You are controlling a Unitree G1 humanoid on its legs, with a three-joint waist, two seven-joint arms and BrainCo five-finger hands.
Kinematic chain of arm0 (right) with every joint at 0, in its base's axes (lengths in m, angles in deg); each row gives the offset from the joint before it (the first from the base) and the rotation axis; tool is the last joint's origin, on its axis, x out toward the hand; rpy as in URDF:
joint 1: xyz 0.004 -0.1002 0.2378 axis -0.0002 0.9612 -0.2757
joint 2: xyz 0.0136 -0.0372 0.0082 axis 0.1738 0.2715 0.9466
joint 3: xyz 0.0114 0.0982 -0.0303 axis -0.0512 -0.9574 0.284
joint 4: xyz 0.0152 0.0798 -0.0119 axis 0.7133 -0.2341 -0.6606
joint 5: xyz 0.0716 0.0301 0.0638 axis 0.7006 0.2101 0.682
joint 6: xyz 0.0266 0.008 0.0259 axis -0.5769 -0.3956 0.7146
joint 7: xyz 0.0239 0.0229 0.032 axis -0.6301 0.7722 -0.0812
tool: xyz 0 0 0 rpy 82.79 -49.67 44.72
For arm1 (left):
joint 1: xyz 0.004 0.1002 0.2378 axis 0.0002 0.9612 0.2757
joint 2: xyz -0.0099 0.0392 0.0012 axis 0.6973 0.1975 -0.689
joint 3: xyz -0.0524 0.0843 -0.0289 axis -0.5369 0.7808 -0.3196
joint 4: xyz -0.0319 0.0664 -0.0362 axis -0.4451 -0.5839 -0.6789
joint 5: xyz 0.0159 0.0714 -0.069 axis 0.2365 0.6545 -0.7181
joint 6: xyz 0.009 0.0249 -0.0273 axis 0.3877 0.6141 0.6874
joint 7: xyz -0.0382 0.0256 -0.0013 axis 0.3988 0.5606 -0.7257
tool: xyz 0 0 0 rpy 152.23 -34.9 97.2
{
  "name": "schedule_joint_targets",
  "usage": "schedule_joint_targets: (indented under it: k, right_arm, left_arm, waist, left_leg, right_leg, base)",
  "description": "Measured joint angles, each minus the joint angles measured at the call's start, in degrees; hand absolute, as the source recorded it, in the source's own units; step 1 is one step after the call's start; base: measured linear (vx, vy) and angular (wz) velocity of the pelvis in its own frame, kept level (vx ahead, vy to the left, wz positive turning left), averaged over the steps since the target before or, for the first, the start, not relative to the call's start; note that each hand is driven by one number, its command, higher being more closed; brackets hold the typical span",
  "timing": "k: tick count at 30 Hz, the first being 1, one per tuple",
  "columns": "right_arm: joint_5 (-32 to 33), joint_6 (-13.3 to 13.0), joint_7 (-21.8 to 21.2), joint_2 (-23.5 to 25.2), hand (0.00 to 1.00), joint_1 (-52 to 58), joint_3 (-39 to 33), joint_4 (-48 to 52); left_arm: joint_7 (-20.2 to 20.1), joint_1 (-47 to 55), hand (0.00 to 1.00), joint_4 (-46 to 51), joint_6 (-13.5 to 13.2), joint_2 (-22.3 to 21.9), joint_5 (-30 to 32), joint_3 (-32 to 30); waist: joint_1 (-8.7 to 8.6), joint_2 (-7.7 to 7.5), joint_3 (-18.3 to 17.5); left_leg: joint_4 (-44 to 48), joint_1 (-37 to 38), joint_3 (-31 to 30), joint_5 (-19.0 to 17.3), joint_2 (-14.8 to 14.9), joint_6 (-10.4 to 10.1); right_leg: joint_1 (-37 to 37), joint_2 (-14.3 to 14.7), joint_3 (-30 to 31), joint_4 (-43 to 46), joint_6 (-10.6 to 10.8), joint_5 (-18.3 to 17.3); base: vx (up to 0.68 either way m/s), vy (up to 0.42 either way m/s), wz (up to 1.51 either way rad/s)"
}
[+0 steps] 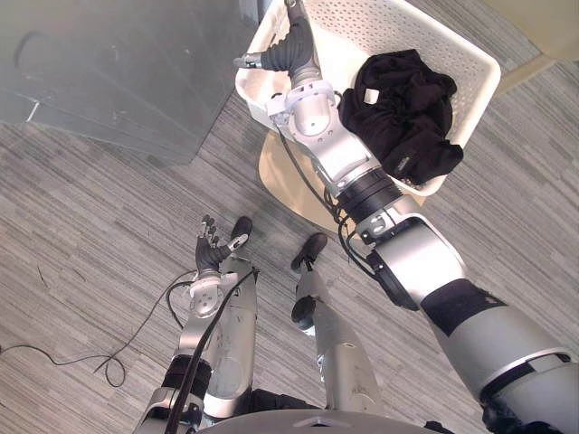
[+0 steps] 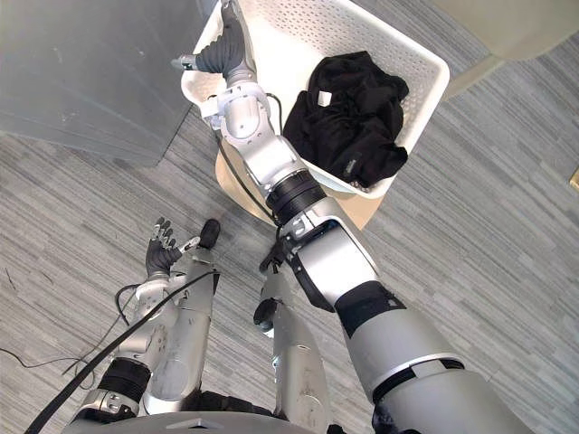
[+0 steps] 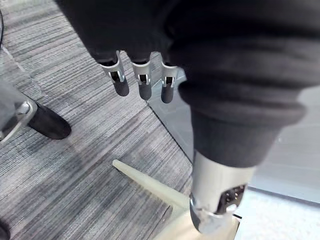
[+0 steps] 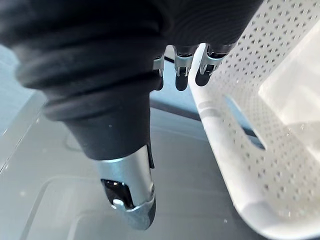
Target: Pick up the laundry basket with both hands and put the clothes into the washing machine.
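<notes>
No readable text anywhere; white tag (image 1: 371, 95) on black clothes (image 1: 412, 122) too small to read

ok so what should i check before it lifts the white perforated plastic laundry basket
1. Right hand at the rim of the white perforated plastic laundry basket: ok, its fingers are straight beside it.
2. Right hand gripping that rim: not ok, nothing is curled round it yet.
3. Left hand on the basket: not ok, it is open, low over the grey striped floor and apart from the basket.
4. Black clothes inside the basket: ok.
5. Basket seated firmly on the beige round stool: cannot tell, it overhangs the top.
</notes>
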Motion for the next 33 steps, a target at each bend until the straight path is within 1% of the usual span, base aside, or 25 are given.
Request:
schedule_joint_targets:
  k: [3,5,6,8,10,11,12,13,14,15,16,17,18,20,23,29,33]
  right_arm:
    - [2.68,-0.03,-0.10,0.18,0.00,0.33,-2.51,-1.12]
    - [3.28,-0.03,-0.24,-0.11,0.00,0.69,-2.79,-1.80]
    - [4.16,-0.01,-0.40,-0.64,0.00,0.79,-2.90,-3.43]
    - [4.13,0.07,-0.69,-2.34,0.00,0.99,-3.13,-5.97]
    - [3.44,0.25,-0.89,-6.16,0.00,1.01,-3.16,-8.20]
    - [2.46,0.36,-0.89,-7.15,0.00,1.01,-3.16,-8.66]
    - [0.03,0.45,-0.81,-9.08,0.00,1.00,-3.17,-9.62]
    - [-3.65,1.22,-0.46,-10.88,0.00,1.03,-3.20,-10.31]
    - [-5.56,1.51,-0.29,-11.76,0.00,1.03,-3.19,-10.52]
    - [-9.89,2.26,-0.07,-13.70,0.00,1.03,-3.20,-10.64]
    - [-11.80,2.52,-0.05,-14.78,0.00,1.02,-3.22,-10.79]
    - [-14.67,2.56,-0.04,-17.17,0.00,1.01,-3.22,-11.68]
    - [-16.45,2.86,-0.07,-19.44,0.00,1.02,-3.21,-13.02]
    - [-16.92,3.09,-0.20,-22.41,0.00,1.06,-3.15,-15.88]
    - [-17.65,3.46,-0.78,-24.21,0.00,1.32,-2.35,-18.52]
    - [-18.09,3.44,-4.75,-25.14,0.00,2.62,0.87,-24.80]
    - [-18.47,3.41,-6.61,-25.14,0.00,4.63,2.58,-27.88]
  left_arm:
    - [-0.06,-0.01,0.00,-0.01,0.16,0.01,0.01,0.33]
    - [-0.06,-0.01,0.00,-0.11,0.74,0.46,0.02,0.33]
    - [-0.06,-0.01,0.00,-0.38,1.21,0.81,0.02,0.35]
    - [-0.09,-0.01,0.00,-0.92,1.25,1.13,0.02,0.70]
    - [-0.10,-0.01,0.00,-1.67,1.24,1.67,0.02,0.86]
    - [-0.09,0.00,0.00,-2.07,1.28,1.83,0.02,0.99]
    - [-0.09,0.09,0.00,-2.58,1.34,2.12,0.02,1.51]
    - [-0.08,0.15,0.00,-2.76,1.37,2.60,0.03,1.86]
    - [-0.08,0.13,0.00,-2.90,1.37,2.67,0.04,1.89]
    - [-0.06,0.14,0.00,-3.00,1.37,2.96,0.08,1.89]
    - [-0.06,0.14,0.00,-3.01,1.36,3.09,0.14,1.90]
    - [-0.06,0.14,0.00,-3.02,1.35,3.20,0.16,1.90]
    - [-0.06,0.15,0.00,-3.10,1.33,3.23,0.20,1.90]
    - [-0.07,0.16,0.00,-3.91,1.26,3.30,0.24,1.98]
    - [-0.15,0.42,0.00,-4.54,1.27,3.88,0.24,2.82]
    - [-0.76,0.59,0.00,-4.65,1.19,4.31,0.60,3.35]
    - [-1.49,0.85,0.00,-4.59,1.19,4.19,1.25,3.79]
  waist:
    - [0.10,-0.30,0.00]
    - [-0.33,-0.54,0.12]
    - [-0.85,-0.65,0.18]
    - [-1.30,-0.85,0.11]
    - [-1.72,-1.30,0.11]
    - [-1.93,-1.40,0.10]
    - [-2.36,-1.44,0.11]
    - [-2.72,-1.45,0.11]
    - [-2.96,-1.45,0.11]
    - [-3.48,-1.46,0.11]
    - [-3.66,-1.46,0.11]
    - [-3.76,-1.46,0.11]
    - [-3.78,-1.46,0.11]
    - [-3.94,-1.46,0.11]
    - [-4.22,-1.48,0.13]
    - [-4.04,-1.41,0.18]
    - [-3.17,-1.39,0.19]
  left_leg:
    - [-2.40,1.17,0.00,1.49,-0.59,-0.04]
    - [-2.90,1.49,-0.02,1.86,-0.68,-0.09]
    - [-2.88,1.76,-0.03,1.89,-0.70,-0.12]
    - [-2.82,2.06,-0.02,1.93,-0.77,-0.12]
    - [-2.73,2.11,-0.04,2.16,-0.90,-0.12]
    - [-2.71,2.16,-0.05,2.28,-0.95,-0.13]
    - [-2.70,2.17,-0.08,2.38,-1.10,-0.07]
    - [-2.64,2.22,-0.04,2.41,-1.22,-0.03]
    - [-2.61,2.25,-0.01,2.43,-1.28,0.00]
    - [-2.56,2.30,0.04,2.50,-1.39,0.10]
    - [-2.56,2.30,0.08,2.53,-1.46,0.15]
    - [-2.56,2.30,0.17,2.58,-1.57,0.23]
    - [-2.61,2.29,0.25,2.64,-1.71,0.30]
    - [-2.65,2.06,0.56,2.72,-1.88,0.40]
    - [-2.65,1.61,1.05,2.79,-1.99,0.50]
    - [-1.95,-0.31,1.35,2.56,-2.22,0.88]
    - [-1.67,-0.64,1.34,2.26,-2.58,1.36]
  right_leg:
    - [0.26,-0.69,0.07,0.01,-0.57,-0.47]
    - [0.35,-0.79,0.06,0.01,-0.56,-0.48]
    - [0.62,-0.79,0.06,0.01,-0.56,-0.48]
    - [0.92,-0.84,0.12,0.01,-0.56,-0.47]
    - [0.93,-0.92,0.17,0.01,-0.67,-0.33]
    - [0.92,-0.98,0.20,0.02,-0.66,-0.27]
    - [0.91,-1.07,0.32,0.05,-0.75,-0.13]
    - [0.85,-1.21,0.45,0.29,-0.77,-0.11]
    - [0.84,-1.29,0.49,0.37,-0.76,-0.12]
    - [0.82,-1.44,0.55,0.52,-0.73,-0.14]
    - [0.80,-1.50,0.61,0.54,-0.53,-0.28]
    - [0.73,-1.62,0.79,0.53,-0.34,-0.42]
    - [0.59,-1.77,1.02,0.54,-0.19,-0.54]
    - [0.14,-1.97,1.49,0.65,-0.17,-0.54]
    - [-0.57,-2.23,1.75,0.86,-0.04,-0.46]
    - [-2.31,-2.54,1.98,1.02,0.37,-0.13]
    - [-2.47,-2.88,2.09,1.07,0.40,0.02]
  base:
    - [0.03,0.083,0.13]
    - [0.02,0.082,0.03]
    - [0.03,0.100,0.00]
    - [0.03,0.091,0.00]
    - [0.02,0.089,0.01]
    - [0.02,0.081,0.03]
    - [0.02,0.084,0.01]
    - [0.02,0.086,0.00]
    - [0.02,0.088,-0.01]
    - [0.02,0.070,0.00]
    - [0.02,0.082,-0.01]
    - [0.02,0.076,-0.02]
    - [0.01,0.074,-0.03]
    - [0.02,0.079,-0.06]
    - [0.03,0.062,-0.08]
    - [0.05,0.063,-0.02]
    - [0.05,0.070,0.03]
